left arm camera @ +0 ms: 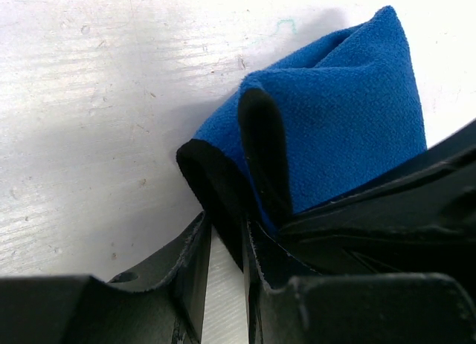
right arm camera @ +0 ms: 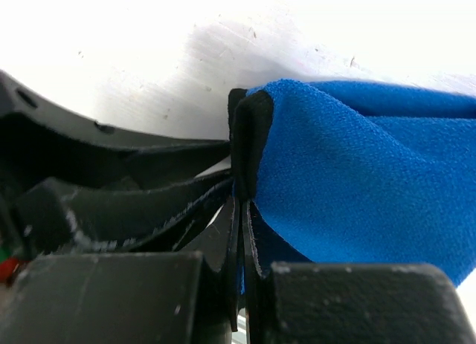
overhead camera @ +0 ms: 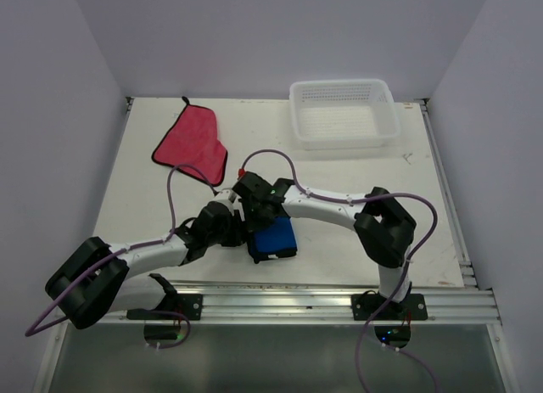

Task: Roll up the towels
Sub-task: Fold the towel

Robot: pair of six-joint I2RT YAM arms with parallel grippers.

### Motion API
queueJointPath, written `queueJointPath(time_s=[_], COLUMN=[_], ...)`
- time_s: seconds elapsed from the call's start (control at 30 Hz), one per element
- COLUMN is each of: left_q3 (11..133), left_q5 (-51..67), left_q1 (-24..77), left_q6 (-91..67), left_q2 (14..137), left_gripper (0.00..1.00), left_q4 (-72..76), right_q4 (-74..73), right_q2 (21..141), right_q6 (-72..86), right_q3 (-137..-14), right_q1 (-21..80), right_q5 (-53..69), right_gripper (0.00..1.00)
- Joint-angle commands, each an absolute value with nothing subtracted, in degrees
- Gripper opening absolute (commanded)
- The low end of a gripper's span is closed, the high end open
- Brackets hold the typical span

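Note:
The blue towel (overhead camera: 273, 238) lies bunched and partly folded on the table near the front, between the two arms. My right gripper (overhead camera: 261, 216) reaches in from above and is shut on its dark-edged corner (right arm camera: 249, 136); in the right wrist view the blue cloth (right arm camera: 357, 173) passes between the closed fingers of that gripper (right arm camera: 243, 203). My left gripper (overhead camera: 244, 230) comes from the left, and its narrow jaws (left arm camera: 227, 229) are partly open at the folded dark edge of the same towel (left arm camera: 349, 114). The pink-red towel (overhead camera: 191, 143) lies flat at the back left, untouched.
A white mesh basket (overhead camera: 344, 142) stands at the back right. A metal rail (overhead camera: 322, 295) runs along the table's front edge. Purple cables loop over both arms.

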State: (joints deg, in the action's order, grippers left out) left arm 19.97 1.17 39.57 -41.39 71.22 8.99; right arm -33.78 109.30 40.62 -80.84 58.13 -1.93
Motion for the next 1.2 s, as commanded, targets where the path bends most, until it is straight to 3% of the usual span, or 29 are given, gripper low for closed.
queueJointPath(time_s=[0.0,0.3,0.53,0.93,1.03,1.17], left_q3=[19.42,18.46,18.19,19.07,19.25,20.56], left_q5=[1.23,0.70,0.26,-5.09,-5.45,-6.15], left_q1=[39.81,39.90,39.82,39.73,39.64,39.73], left_q6=[-40.87,-41.22,-41.57,-44.47,-44.82,-44.65], left_q2=[70.49,68.12,65.75,49.50,47.56,47.81], left_gripper=[0.27,0.31,0.33,0.51,0.51,0.50], left_q4=[10.28,8.88,7.03,-5.27,-7.38,-8.26], right_q4=[-31.73,-29.45,-29.97,-32.08,-32.69,-33.13], right_q2=[110.91,113.47,113.29,109.60,107.58,102.68], right_q6=[41.92,42.80,42.45,39.64,39.29,38.59], right_q3=[-83.14,-80.60,-82.26,-87.01,-86.93,-84.30], right_q1=[58.54,58.54,58.45,57.31,56.25,53.36], right_q5=[-1.05,-1.93,-2.55,-3.16,-3.95,-5.18], right_gripper=[0.00,0.00,0.13,0.35,0.38,0.36])
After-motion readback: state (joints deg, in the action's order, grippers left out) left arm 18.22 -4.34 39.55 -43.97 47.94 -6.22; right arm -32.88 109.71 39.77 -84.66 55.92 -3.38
